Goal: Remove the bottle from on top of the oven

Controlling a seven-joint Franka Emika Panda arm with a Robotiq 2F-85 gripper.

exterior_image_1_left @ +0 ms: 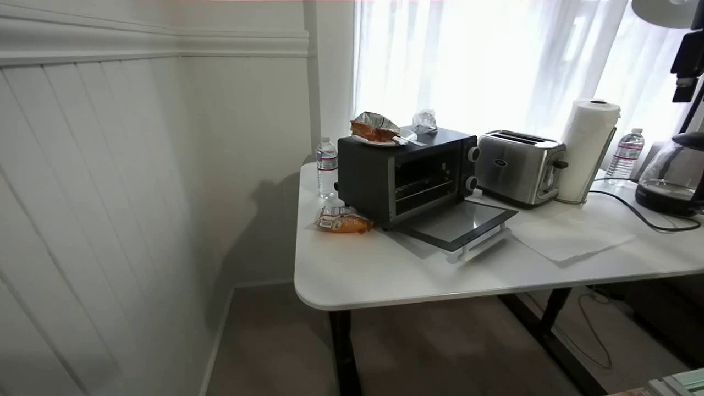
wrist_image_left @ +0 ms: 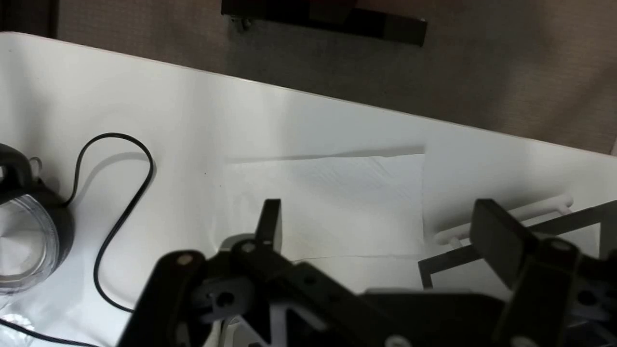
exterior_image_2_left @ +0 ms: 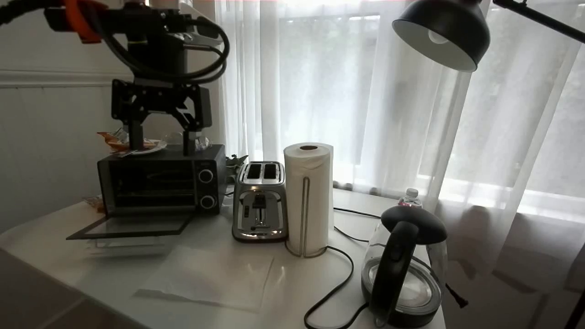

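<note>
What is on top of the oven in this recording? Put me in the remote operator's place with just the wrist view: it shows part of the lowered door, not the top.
Observer: In an exterior view, a clear plastic thing, possibly the bottle to remove, rests on top of the oven.
Operator: Does it have the top to itself?
Observer: No, a white plate holding an orange package shares it.
Operator: Is any bottle standing next to the oven?
Observer: Yes, a water bottle stands upright beside it, on the side away from the toaster.
</note>
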